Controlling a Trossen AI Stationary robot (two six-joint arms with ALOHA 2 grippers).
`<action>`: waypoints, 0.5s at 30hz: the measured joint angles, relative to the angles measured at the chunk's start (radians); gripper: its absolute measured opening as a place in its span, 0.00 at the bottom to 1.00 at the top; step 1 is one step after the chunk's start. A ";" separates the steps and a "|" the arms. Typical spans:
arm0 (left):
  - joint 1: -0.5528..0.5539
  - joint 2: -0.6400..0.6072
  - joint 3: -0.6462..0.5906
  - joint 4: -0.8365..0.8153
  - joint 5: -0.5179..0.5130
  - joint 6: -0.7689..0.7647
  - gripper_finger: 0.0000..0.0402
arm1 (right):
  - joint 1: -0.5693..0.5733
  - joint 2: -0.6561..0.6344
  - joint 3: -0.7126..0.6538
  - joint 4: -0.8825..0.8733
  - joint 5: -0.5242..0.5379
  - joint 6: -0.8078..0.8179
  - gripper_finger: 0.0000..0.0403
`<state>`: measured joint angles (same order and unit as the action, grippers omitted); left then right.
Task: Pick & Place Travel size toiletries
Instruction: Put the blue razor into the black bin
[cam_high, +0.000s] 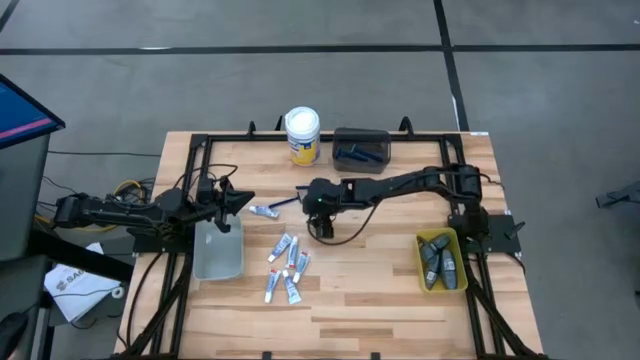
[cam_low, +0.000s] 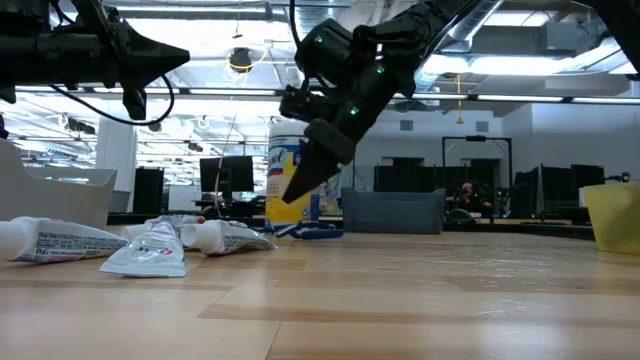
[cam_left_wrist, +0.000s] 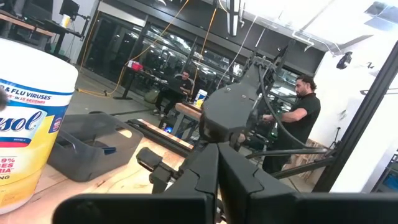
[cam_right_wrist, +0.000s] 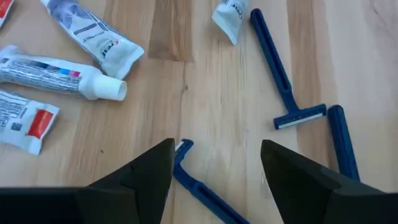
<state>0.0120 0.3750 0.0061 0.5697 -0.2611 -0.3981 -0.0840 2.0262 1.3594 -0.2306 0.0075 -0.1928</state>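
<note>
Several white-and-blue tubes (cam_high: 285, 265) lie flat on the wood near the table's middle, with one more tube (cam_high: 263, 211) beside a dark-blue razor (cam_high: 285, 203). My right gripper (cam_right_wrist: 217, 146) is open, pointing down, and hovers just above the table (cam_low: 295, 190). A razor (cam_right_wrist: 199, 183) lies on the wood between its fingers, untouched. Two other razors (cam_right_wrist: 280, 74) (cam_right_wrist: 342, 143) lie close by. My left gripper (cam_high: 245, 200) is shut and empty, raised above the clear tray (cam_high: 218, 250). Grey pods fill the yellow tray (cam_high: 440, 260).
A white-lidded yellow jar (cam_high: 302, 135) and a dark tray (cam_high: 360, 150) holding blue razors stand at the table's far edge. A black frame rail (cam_high: 190, 200) runs around the tabletop. Bare wood shows near the front edge (cam_high: 370, 310). One person stands and another sits in the room beyond.
</note>
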 joint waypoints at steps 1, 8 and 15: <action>0.000 0.000 0.000 0.000 0.000 0.000 0.00 | -0.003 0.003 0.000 0.001 -0.001 0.000 0.58; 0.000 0.000 0.000 0.000 0.000 0.000 0.00 | 0.018 0.057 -0.001 0.028 -0.006 0.049 0.58; 0.000 0.000 0.000 0.000 0.000 0.000 0.00 | 0.044 0.077 -0.003 0.002 0.044 0.097 0.58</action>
<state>0.0119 0.3751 0.0063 0.5697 -0.2607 -0.3981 -0.0395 2.1029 1.3567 -0.2285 0.0517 -0.0960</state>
